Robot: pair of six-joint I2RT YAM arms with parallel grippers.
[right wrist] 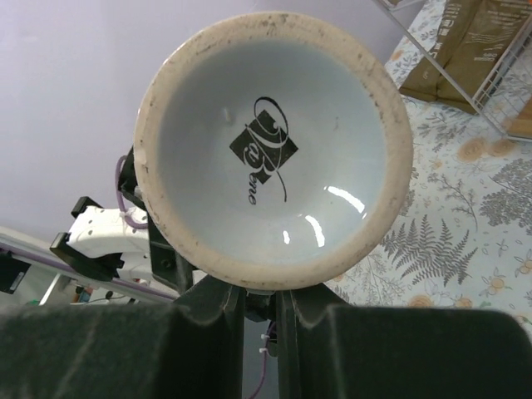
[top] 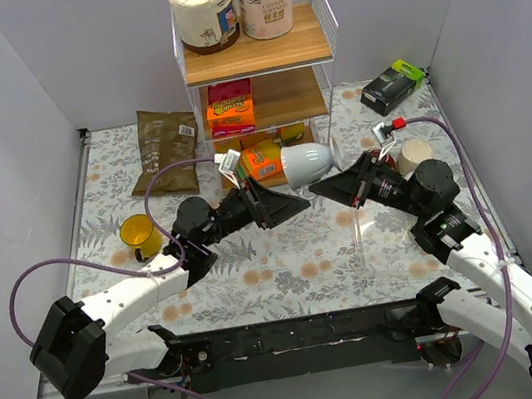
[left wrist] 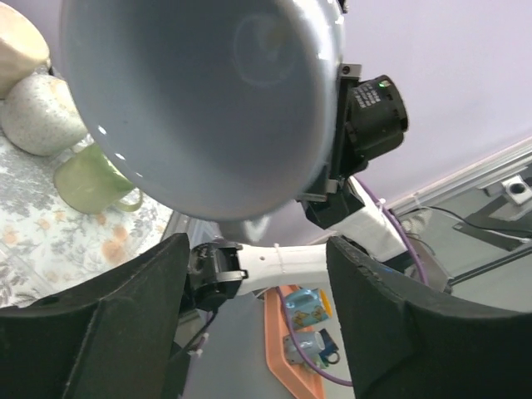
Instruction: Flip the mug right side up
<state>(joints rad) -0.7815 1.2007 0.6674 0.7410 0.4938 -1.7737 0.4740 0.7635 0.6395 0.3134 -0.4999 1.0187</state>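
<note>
Mug (top: 307,162) is off the tabletop (top: 287,267), in the air just in front of the rack's (top: 293,48) lower shelves. It lies on its side, mouth toward the left arm and base toward the right arm.

Right tool (right wrist: 259,303): fingers nearly together, only a thin slit between them, clamped on something at the mug's lower edge. Probably the handle or wall, but the contact is hidden under the base, so I can't say which. It's the only thing carrying the mug.

Left tool (left wrist: 256,258): spread wide, nothing in it, sitting just below the mug's mouth and not touching.

Handling, my read:
- Glazed ceramic: rigid, no give, chips or breaks if dropped in front of the rack.
- Glaze is slick, and there are highlights all over the bowl. The bare foot ring is the only rough surface.
- Some weight, hung off one edge pinch, so expect it to pivot in the grip.

Where to hold: pinch the wall at the rim, one finger inside and one outside, or take the handle. Avoid the curved outer body. Set it down base-first, low over the tabletop.
</note>
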